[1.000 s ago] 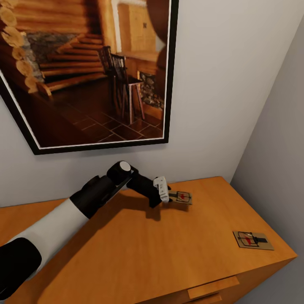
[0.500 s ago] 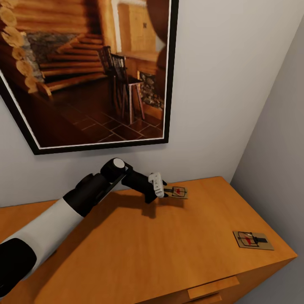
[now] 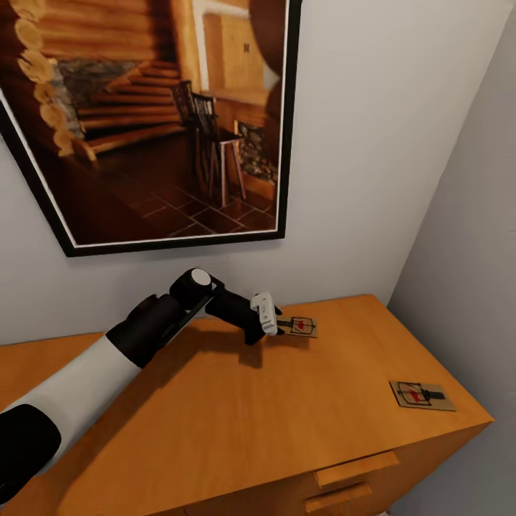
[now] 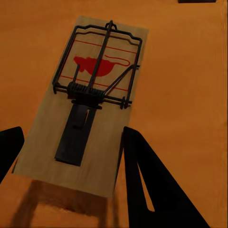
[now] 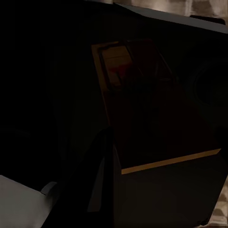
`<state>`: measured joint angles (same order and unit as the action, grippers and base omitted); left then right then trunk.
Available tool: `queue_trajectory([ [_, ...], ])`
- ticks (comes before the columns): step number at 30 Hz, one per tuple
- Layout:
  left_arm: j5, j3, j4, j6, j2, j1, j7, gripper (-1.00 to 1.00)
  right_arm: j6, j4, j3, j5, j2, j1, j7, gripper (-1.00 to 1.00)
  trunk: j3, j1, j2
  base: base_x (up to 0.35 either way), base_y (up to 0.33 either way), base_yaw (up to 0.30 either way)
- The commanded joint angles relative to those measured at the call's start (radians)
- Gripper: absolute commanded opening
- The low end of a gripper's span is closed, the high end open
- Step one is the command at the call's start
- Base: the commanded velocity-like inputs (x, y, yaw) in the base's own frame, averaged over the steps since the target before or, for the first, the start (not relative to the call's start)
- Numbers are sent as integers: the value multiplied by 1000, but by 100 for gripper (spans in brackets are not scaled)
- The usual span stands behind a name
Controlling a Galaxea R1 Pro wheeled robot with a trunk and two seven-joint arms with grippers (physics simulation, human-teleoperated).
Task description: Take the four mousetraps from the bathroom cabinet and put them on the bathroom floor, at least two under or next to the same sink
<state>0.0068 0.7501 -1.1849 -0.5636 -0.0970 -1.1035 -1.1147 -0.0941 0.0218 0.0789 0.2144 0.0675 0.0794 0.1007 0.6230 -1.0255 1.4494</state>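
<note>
At the left of the head view, the left arm reaches out over the cabinet (image 3: 215, 423), under a framed picture (image 3: 158, 122) of a log-cabin interior on the far wall. Its left gripper (image 3: 276, 326) holds the near end of a mousetrap (image 3: 299, 327) toward the far edge of the top. In the left wrist view the dark fingers (image 4: 152, 185) flank the board's short end on both sides, jaws closed in against its long edges, so it looks pinched. The trap seems lifted a little, with a shadow below it, though I cannot be sure it has cleared the wood.

To do this step well, I judge the lift should go straight up before any swing. The thin board is gripped only at one end and could pivot or slip. Keeping it level, with the wire bar and red spot facing up, should help.

Farther right, a second mousetrap (image 3: 421, 395) lies flat near the cabinet's right front corner, well apart from the first.

The right wrist view is very dark. It faintly shows a tan, red-marked board (image 5: 118, 61); the right gripper's jaws cannot be told.
</note>
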Motion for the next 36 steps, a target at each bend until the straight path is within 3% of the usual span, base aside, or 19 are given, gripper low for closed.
queue_trajectory([
  [1, -2, 1, -1, -2, -1, -1, 1, -100, -3, 0, 9, 7, 0, 0, 3, -100, 1, 1, 1, -288, 0, 0],
  [36, 1, 6, 8, -2, -7, -1, 2, -100, -4, 1, 10, 7, -5, 0, 10, -100, 1, 1, 1, -270, 0, 0],
])
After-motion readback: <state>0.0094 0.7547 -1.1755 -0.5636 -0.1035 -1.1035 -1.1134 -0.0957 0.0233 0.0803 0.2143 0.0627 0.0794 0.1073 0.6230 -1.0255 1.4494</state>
